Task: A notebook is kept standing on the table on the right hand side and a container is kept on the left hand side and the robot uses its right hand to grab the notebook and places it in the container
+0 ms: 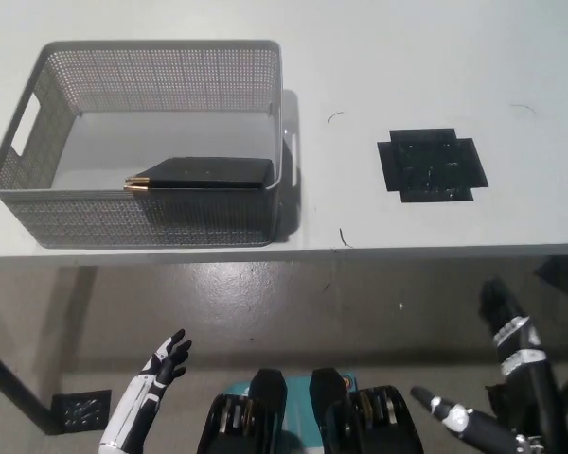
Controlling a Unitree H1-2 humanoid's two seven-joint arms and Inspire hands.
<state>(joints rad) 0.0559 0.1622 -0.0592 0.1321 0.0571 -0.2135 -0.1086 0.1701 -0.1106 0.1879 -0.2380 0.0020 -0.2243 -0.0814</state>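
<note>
A black notebook (204,173) with gold corners stands on edge inside the grey mesh container (161,222) on the table's left, near its front wall. My black right hand (511,378) hangs open below the table's front edge at the lower right, holding nothing. My white left hand (156,378) rests low at the lower left, below the table, fingers apart and empty.
A black cross-shaped mat (433,165) lies on the white table (407,57) to the right of the container. Grey floor (293,303) shows below the table edge, with a small black mat (80,409) at the lower left.
</note>
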